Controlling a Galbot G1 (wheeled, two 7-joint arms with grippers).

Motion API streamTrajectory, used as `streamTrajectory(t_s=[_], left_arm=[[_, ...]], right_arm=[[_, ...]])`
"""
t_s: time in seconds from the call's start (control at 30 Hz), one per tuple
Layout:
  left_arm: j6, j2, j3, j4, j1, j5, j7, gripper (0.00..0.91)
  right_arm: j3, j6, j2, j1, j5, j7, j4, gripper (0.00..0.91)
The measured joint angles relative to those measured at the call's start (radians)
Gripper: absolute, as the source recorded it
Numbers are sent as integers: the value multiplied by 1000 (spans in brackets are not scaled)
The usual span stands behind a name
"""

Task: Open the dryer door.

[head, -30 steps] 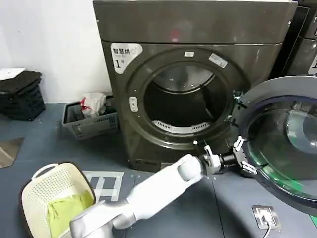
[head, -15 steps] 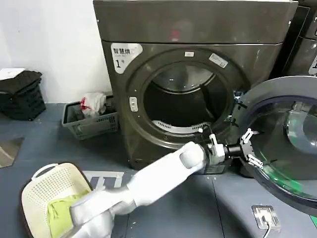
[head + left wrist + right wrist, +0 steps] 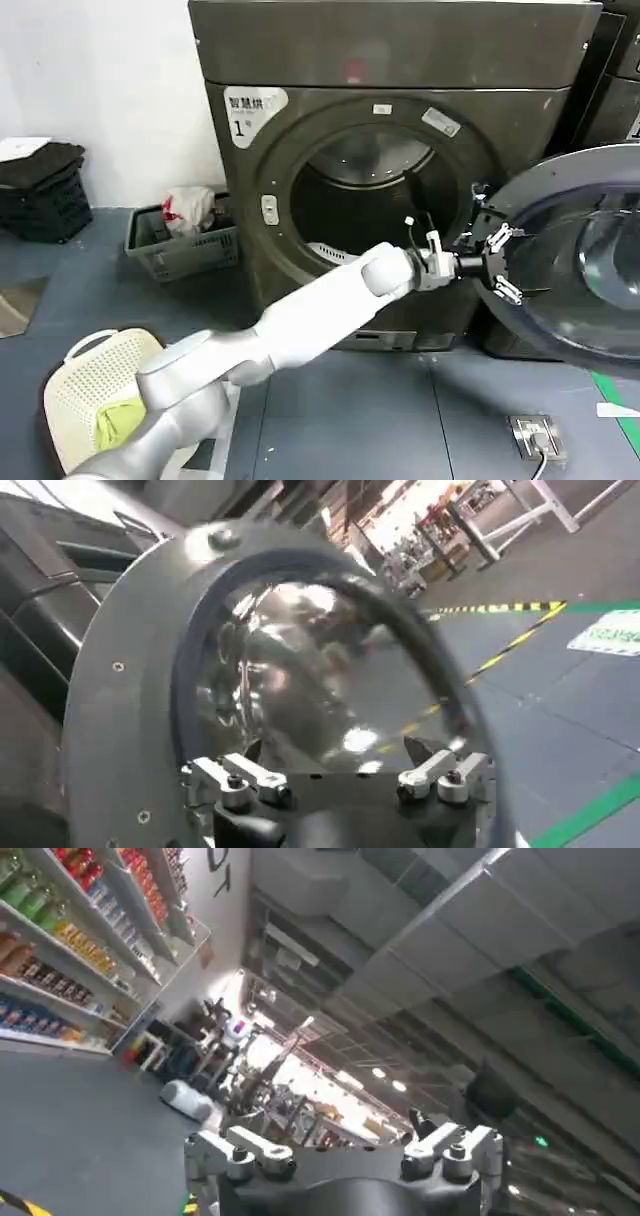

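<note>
**Dryer door swung wide; left end effector at its inner rim**

Item: the dryer door (image 3: pixel 585 250). Position: hinged at the right of the machine's round opening (image 3: pixel 375 200), standing well open, its dark grey inner face and domed glass turned toward the camera. In the left wrist view the same door (image 3: pixel 130 710) stood close ahead of the fingers, grey ring around reflective glass.

Item: left end effector (image 3: pixel 497 264). Position: at the hinge-side edge of the door's inner face, between the drum mouth and the glass dome. Fingers (image 3: pixel 240 780) spread apart, clamped on nothing; whether a fingertip touched the door ring could not be settled from these angles, though it appeared to sit right against it.

Arm pose: left arm stretched long from the lower left, across the front of the machine, forearm slanting upward, wrist pointing toward the door.

Item: right end effector (image 3: pixel 345 1153). Position: aimed up at a ceiling, away from the work, fingers apart, idle.

Step in hand, as judged: final push of the opening swing. Task read as nearly or wholly done. Next move would call for a little more outward pressure if fuller opening were wanted, otherwise a clean retreat that avoids snagging the door
</note>
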Motion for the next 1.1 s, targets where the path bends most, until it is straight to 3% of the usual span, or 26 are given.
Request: streamTrajectory(t_s=[0.7, 1.1], left_arm=[[20, 0, 5, -18, 13, -29, -3, 907], [179, 1, 5, -310, 130, -97, -66, 907]], right_arm=[[-4, -4, 0, 3, 5, -23, 7, 907], [-5, -8, 0, 6, 34, -48, 14, 907]])
